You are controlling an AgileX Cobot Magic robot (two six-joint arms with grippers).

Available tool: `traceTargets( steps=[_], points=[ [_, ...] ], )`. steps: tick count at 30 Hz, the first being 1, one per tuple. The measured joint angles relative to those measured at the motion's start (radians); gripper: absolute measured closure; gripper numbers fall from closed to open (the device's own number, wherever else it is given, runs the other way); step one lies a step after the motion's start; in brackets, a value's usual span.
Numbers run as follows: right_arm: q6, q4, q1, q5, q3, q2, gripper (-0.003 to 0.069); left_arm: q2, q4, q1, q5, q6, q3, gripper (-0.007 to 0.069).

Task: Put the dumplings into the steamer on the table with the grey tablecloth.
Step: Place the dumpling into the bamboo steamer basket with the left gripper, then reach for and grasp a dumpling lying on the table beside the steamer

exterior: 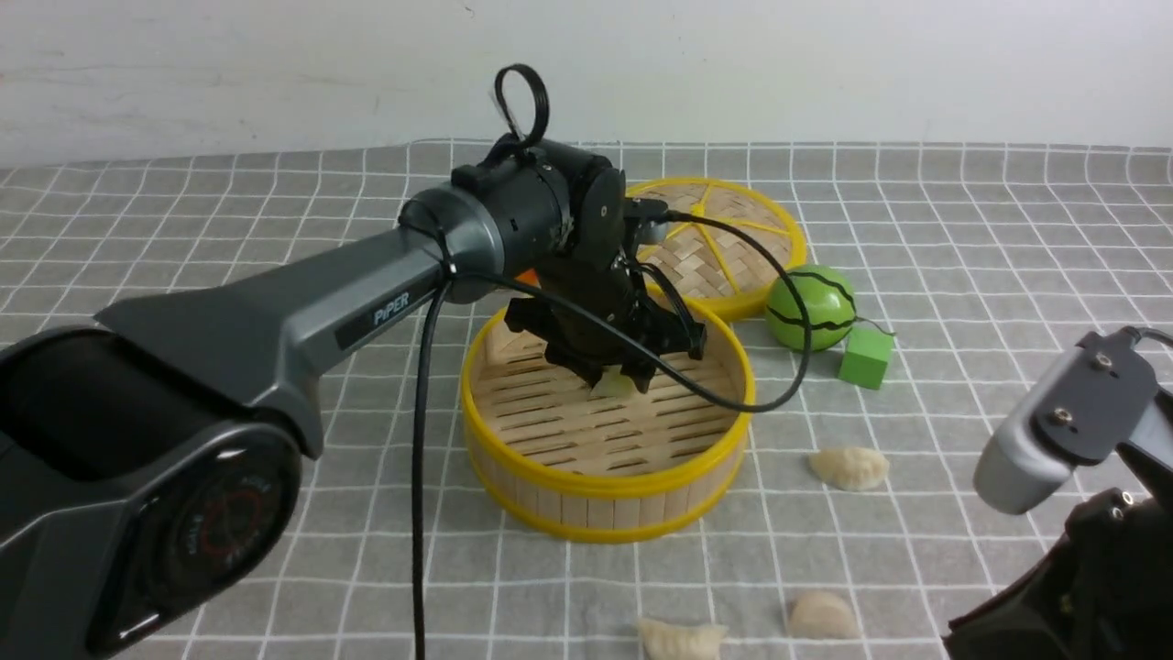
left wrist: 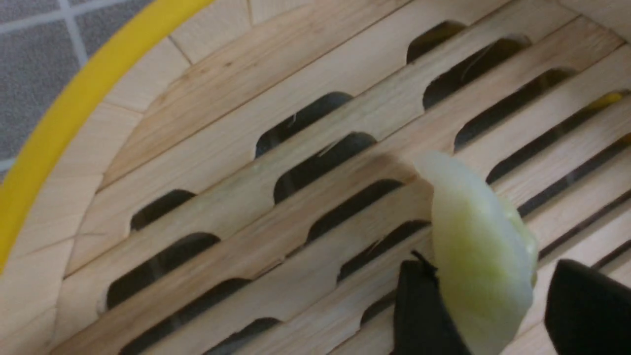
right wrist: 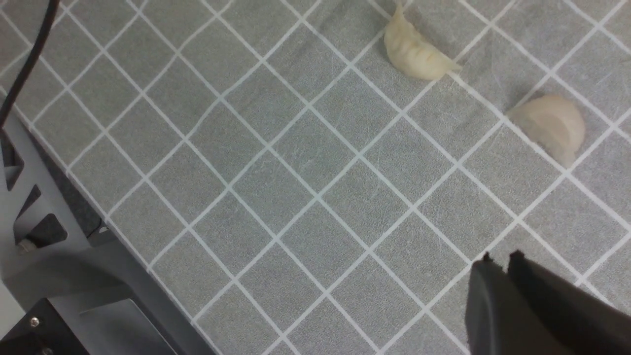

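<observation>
The bamboo steamer (exterior: 605,490) stands mid-table on the grey tablecloth (exterior: 962,275). My left gripper (exterior: 616,376) reaches down inside it, open, with a pale green dumpling (exterior: 612,383) between its fingers. In the left wrist view that dumpling (left wrist: 478,256) leans against one finger (left wrist: 419,305) and stands apart from the other, just over the slatted floor (left wrist: 246,207). Three cream dumplings lie on the cloth: one (exterior: 849,467) right of the steamer, two (exterior: 823,614) (exterior: 683,637) near the front edge. My right gripper (right wrist: 499,259) hovers shut and empty near two dumplings (right wrist: 416,52) (right wrist: 549,123).
The flat woven lid (exterior: 724,243) lies behind the steamer. A green striped ball (exterior: 811,307) and a green cube (exterior: 865,357) sit to its right. The left arm's cable (exterior: 422,458) hangs beside the steamer. The table's edge (right wrist: 74,170) shows in the right wrist view.
</observation>
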Motion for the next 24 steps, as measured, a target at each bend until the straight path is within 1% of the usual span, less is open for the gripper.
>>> traceTargets(
  steps=[2, 5, 8, 10, 13, 15, 16, 17, 18, 20, 24],
  points=[
    [-0.001, 0.0, 0.0, -0.003, 0.0, 0.0, 0.0617, -0.028, 0.008, 0.0, 0.036, 0.0, -0.003, 0.0149],
    [-0.001, 0.0, 0.003, -0.004, 0.0, 0.0, 0.0617, -0.077, 0.017, 0.0, 0.067, 0.0, -0.003, 0.0102],
    [-0.001, -0.003, 0.017, 0.006, -0.011, 0.0, 0.0617, -0.176, 0.025, 0.0, 0.099, 0.002, -0.004, 0.009],
    [-0.002, -0.027, 0.034, 0.033, -0.041, 0.0, 0.0617, -0.273, 0.027, 0.0, 0.133, 0.015, -0.006, 0.0104],
    [0.002, -0.071, 0.059, 0.082, -0.098, 0.0, 0.0617, -0.407, 0.029, 0.0, 0.199, 0.048, -0.007, 0.0159],
    [0.009, -0.087, 0.077, 0.103, -0.137, 0.003, 0.0617, -0.49, 0.031, 0.0, 0.251, 0.07, -0.009, 0.0215],
    [0.009, -0.092, 0.091, 0.113, -0.157, 0.005, 0.0617, -0.536, 0.033, 0.0, 0.275, 0.084, -0.009, 0.026],
    [0.009, -0.092, 0.101, 0.116, -0.177, 0.01, 0.0617, -0.57, 0.036, 0.0, 0.29, 0.089, -0.009, 0.0286],
    [0.009, -0.092, 0.116, 0.121, -0.196, 0.021, 0.0617, -0.621, 0.042, 0.0, 0.306, 0.095, -0.006, 0.0348],
    [0.01, -0.094, 0.146, 0.125, -0.229, 0.052, 0.0617, -0.701, 0.049, 0.0, 0.326, 0.097, 0.01, 0.044],
    [0.01, -0.107, 0.21, 0.134, -0.286, 0.139, 0.0617, -0.847, 0.049, 0.0, 0.326, 0.099, 0.092, 0.0594]
  ],
)
